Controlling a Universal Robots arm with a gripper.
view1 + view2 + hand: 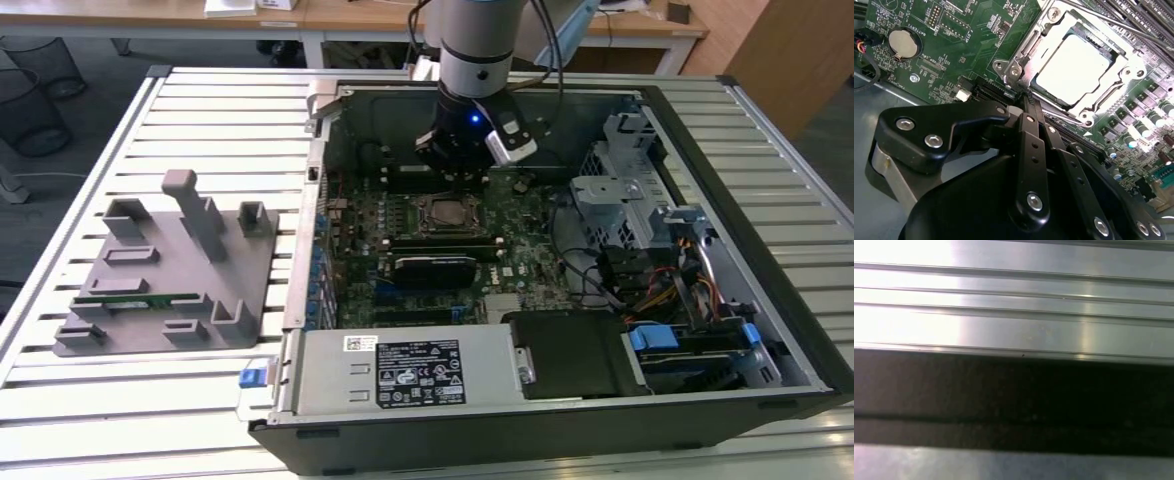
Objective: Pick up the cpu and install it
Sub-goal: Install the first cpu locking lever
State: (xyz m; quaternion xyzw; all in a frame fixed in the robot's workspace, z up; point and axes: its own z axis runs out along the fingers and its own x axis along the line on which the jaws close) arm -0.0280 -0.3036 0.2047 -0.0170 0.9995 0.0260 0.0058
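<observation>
In the exterior view we see the arm reaching down into an open computer case [747, 250] that lies on a ribbed metal table [200, 100]. The gripper [461, 172] hangs above the motherboard [521, 260], just behind the socket [447, 211] as that camera looks at it. To the exterior view's left of the case a grey fixture [174, 270] sits on the table, with a narrow green memory stick [140, 299] lying in one of its slots.

The second wrist view gives us what the exterior view cannot: the cpu [1076, 67], its silver top bright with glare, lies flat inside the socket [1054, 30], framed by the metal bracket. The gripper [1029, 97] has its black fingers [1026, 130] drawn together with nothing between them, and their tips point at the near edge of the socket frame; whether they touch it we cannot tell. A round coin battery [904, 42] sits on the green board well apart from the socket.

The first wrist view shows us ribbed metal slats [1014, 300] above a dark band [1014, 400], which we cannot place.
</observation>
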